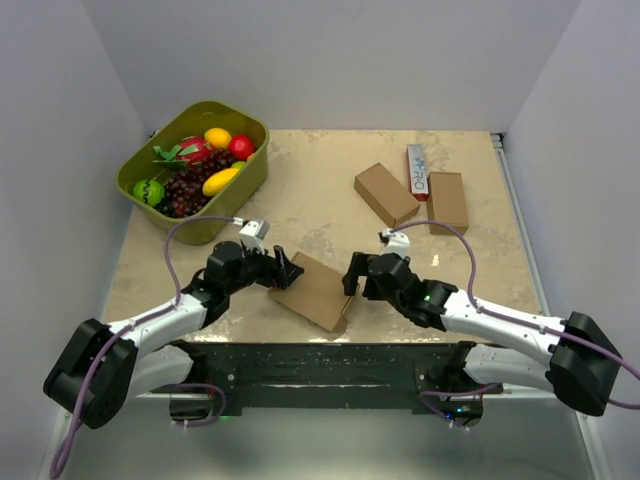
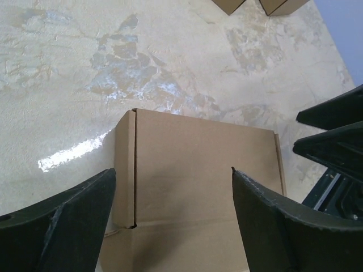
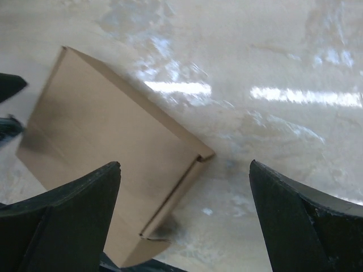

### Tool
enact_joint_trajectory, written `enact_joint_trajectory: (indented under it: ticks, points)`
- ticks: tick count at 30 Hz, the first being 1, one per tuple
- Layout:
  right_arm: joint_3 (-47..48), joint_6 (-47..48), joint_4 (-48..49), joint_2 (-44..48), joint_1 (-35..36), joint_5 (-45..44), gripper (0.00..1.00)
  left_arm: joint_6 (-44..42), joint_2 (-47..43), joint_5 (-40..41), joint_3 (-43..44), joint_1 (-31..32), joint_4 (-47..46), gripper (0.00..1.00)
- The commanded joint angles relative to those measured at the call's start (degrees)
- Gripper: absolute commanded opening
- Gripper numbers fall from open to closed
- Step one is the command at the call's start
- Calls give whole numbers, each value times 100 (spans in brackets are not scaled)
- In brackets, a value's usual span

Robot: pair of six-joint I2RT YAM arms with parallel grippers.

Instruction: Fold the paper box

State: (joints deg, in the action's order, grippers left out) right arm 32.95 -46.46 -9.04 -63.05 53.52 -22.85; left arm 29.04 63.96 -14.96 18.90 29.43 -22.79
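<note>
The flat brown corrugated-cardboard box [image 1: 318,290] seems light, stiff; left gripper [image 1: 287,270] and right gripper [image 1: 352,279], both spread, should hold its edges.

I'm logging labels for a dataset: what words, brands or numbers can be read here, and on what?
white-and-red carton: has dark print, too small and blurred to read.
paper box: no text on the faces shown.
brown box left of the carton and brown box right of it: plain, no text visible.
Nothing legible anywhere else.
</note>
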Motion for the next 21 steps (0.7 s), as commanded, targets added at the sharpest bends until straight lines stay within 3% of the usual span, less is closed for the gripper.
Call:
enact_joint_trajectory:
  ticks: [1, 9, 12, 16, 21]
  points:
    - [-455, -583, 15, 249, -166, 755, 99, 251, -139, -393, 79, -183, -305, 88]
    - [-1061, -1093, 1175, 170, -289, 1204, 97, 374, -384, -543, 53, -420, -69, 90]
    - [-1377, -1278, 1571, 240, -403, 1327, 90, 471, -525, -587, 35, -473, 11, 91]
    - [-1721, -1462, 2132, 302, -570, 1555, 71, 594, -648, -701, 18, -543, 116, 91]
    - [-1941, -1577, 2714, -75, -702, 1950, 60, 743, -789, -771, -61, -614, 161, 91]
